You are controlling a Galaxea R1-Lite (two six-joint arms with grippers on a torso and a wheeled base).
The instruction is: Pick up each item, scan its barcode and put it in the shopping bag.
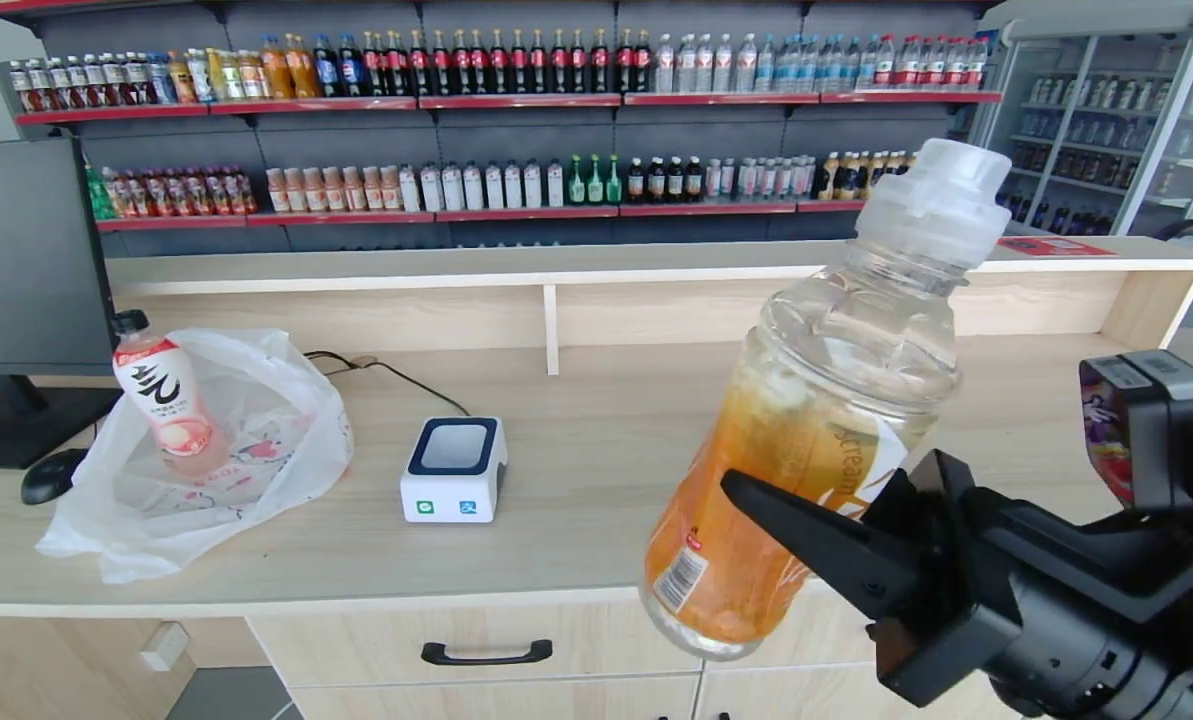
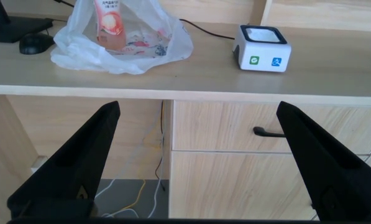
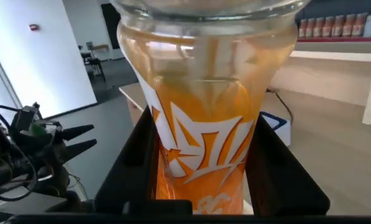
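A pale wooden counter (image 1: 596, 480) is running across the shop, with a raised ledge along its far side. On the left, a thin white plastic shopping bag (image 1: 286, 440) is lying open with a pink-labelled drink bottle (image 1: 166, 400) standing inside it. A small white-and-navy barcode scanner (image 1: 453, 468) is sitting just right of the bag, trailing a black cable (image 1: 396, 375). A dark monitor (image 1: 26, 260) and black mouse (image 1: 51, 475) are sitting far left.

Near right, the right pincer (image 3: 204, 124) is pinching a clear plastic bottle of orange drink (image 1: 816, 440), holding it tilted above the counter's near edge. The left pincer (image 2: 197, 104) is hanging spread below the counter front.

Red-edged shelves of bottled drinks (image 1: 516, 100) are lining the far wall, with glass-door coolers (image 1: 1106, 130) standing far right.
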